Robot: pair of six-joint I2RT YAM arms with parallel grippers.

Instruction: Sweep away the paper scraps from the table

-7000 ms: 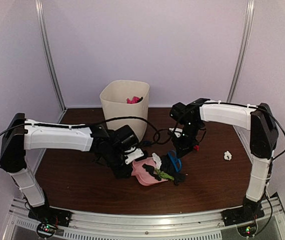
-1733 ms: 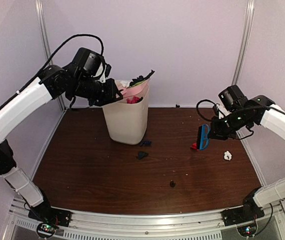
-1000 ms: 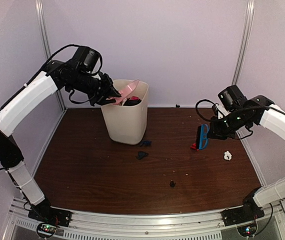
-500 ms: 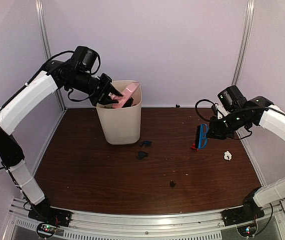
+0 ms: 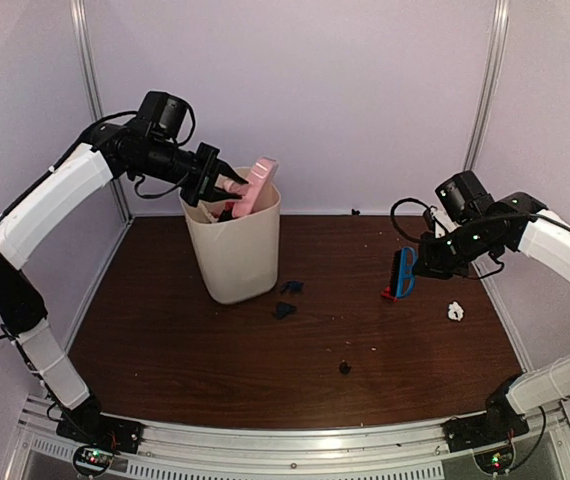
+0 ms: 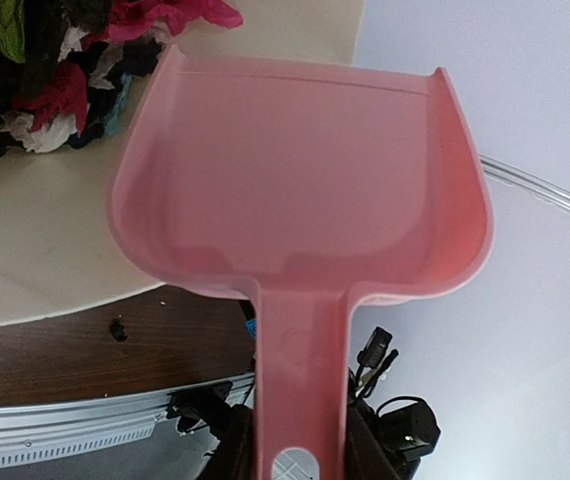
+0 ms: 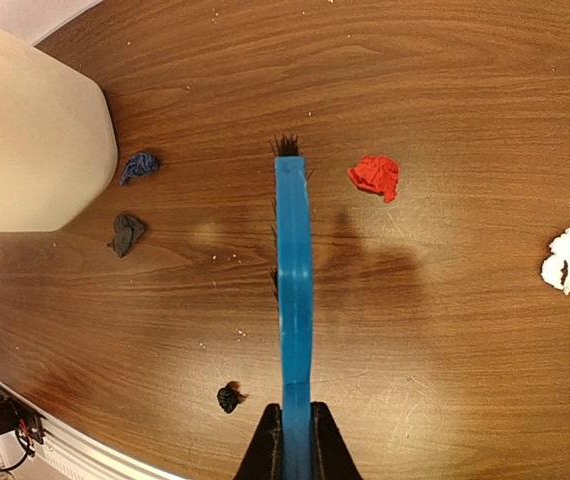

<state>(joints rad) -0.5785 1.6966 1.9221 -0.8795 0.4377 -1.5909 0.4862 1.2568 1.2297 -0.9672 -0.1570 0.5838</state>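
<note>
The left hand [image 5: 221,184] is lifting the dustpan [image 5: 256,184] off the table and tipping it over the bin [image 5: 233,255], where its paper scraps [image 6: 45,70] are now lying. The bin is shifting leftward. The right hand [image 7: 295,428] is holding the brush [image 5: 403,272] farther right of the bin.

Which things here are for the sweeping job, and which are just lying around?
For the job: red scrap, white scrap, blue scrap, grey scrap, black scrap, blue hand brush, pink dustpan, cream waste bin, table.
Just there: silver front rail, metal wall post.
</note>
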